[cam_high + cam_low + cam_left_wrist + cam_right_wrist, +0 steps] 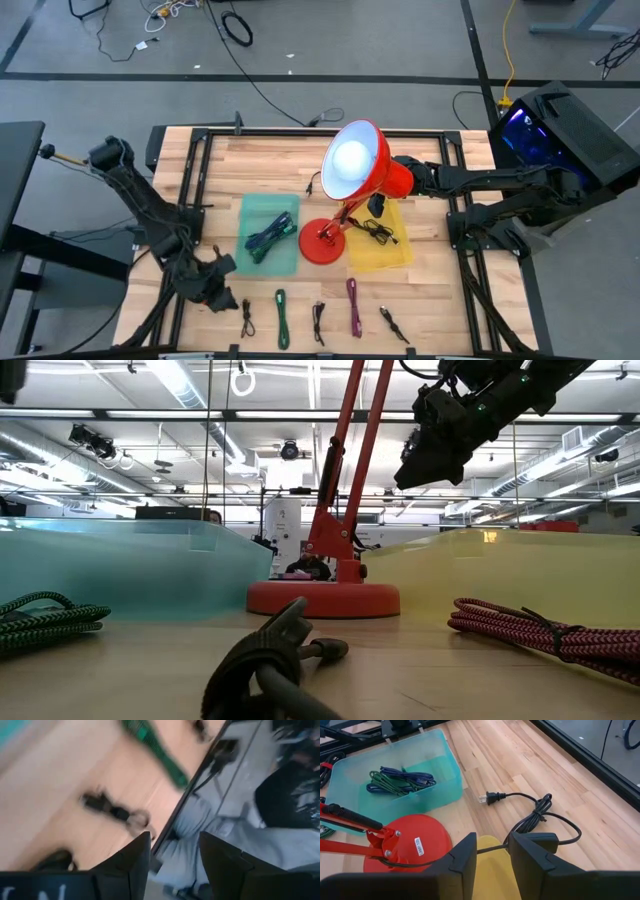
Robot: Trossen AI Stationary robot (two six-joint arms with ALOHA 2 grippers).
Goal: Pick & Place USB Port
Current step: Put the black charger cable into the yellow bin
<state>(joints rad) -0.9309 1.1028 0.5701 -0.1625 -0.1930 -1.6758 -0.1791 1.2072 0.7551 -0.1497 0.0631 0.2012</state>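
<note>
High view puts my left hand [213,290] nearest, down at the front left of the table [260,165], fingers parted around nothing, just beside a short black cable [247,318] in the row with the green cable [281,316] and pink cable [353,305]. Farther back my right hand [378,206] hangs open and empty above the yellow bin [395,250], where black cables [377,232] lie, past the red lamp [350,175] and teal bin [270,236]
</note>
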